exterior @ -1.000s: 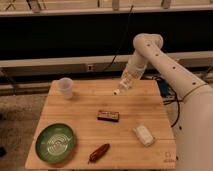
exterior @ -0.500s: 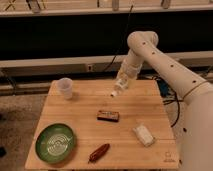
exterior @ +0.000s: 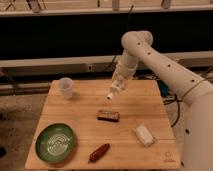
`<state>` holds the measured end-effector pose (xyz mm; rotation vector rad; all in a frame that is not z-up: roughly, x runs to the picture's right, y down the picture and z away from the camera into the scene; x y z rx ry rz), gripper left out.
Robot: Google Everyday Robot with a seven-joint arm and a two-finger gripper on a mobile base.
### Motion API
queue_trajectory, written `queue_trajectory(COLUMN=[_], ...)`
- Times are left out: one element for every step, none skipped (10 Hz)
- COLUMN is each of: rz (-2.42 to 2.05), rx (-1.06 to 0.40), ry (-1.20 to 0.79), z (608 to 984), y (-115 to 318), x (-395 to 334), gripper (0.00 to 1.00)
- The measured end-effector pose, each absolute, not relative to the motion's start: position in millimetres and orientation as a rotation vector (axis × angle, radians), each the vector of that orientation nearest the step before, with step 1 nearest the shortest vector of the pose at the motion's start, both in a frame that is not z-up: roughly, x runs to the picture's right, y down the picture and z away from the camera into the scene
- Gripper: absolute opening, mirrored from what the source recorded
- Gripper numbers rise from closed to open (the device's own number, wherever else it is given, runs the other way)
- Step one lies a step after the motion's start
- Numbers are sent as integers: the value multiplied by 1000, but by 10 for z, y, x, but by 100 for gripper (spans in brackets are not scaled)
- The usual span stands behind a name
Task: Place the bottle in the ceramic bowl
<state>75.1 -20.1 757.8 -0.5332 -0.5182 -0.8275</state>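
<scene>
My gripper (exterior: pixel 117 88) hangs above the back middle of the wooden table (exterior: pixel 145 102), shut on the bottle (exterior: pixel 112 94). The bottle is slim and whitish, and its white cap end points down and left, clear of the table top. The green ceramic bowl (exterior: pixel 56 142) with pale rings inside sits at the table's front left corner. It lies well to the left of the gripper and nearer the front edge. Nothing lies in the bowl.
A translucent plastic cup (exterior: pixel 65 87) stands at the back left. A dark flat bar (exterior: pixel 108 115) lies mid-table just below the gripper. A white rectangular block (exterior: pixel 144 135) lies front right, and a reddish-brown oblong item (exterior: pixel 99 152) lies at the front edge.
The arm has swung left, carrying the bottle from the back right of the table toward the back middle. Everything on the table stays where it was.
</scene>
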Motion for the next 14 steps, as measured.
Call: queue_trajectory(rz=[-842,-867,-883,-901,-925,-939,-956,-975,-996,-1010,-1030,-1059,-1074,-1089], rx=[-535,-535,-533,-530,-525,-523,-519,-516,-512,-509,-503,-495,-492,-491], ry=[-523,-529,-532,-538,-544,-543,-544,-545,-547,-549,-552,-557,-563,-564], z=[7558,7506,7468,7436,7393,7363,7320,7281,7243,7224,7176,7108,7069,7050], y=[-180,-145,-115,-94,-78,-69,-51,-23,9,32,74,128,167,213], x=[715,673,625,545,419,392,350,308,243,205,131,-15,-83,-111], gripper=[0,0,0,0,0,0,0,0,0,0,0,0,0,0])
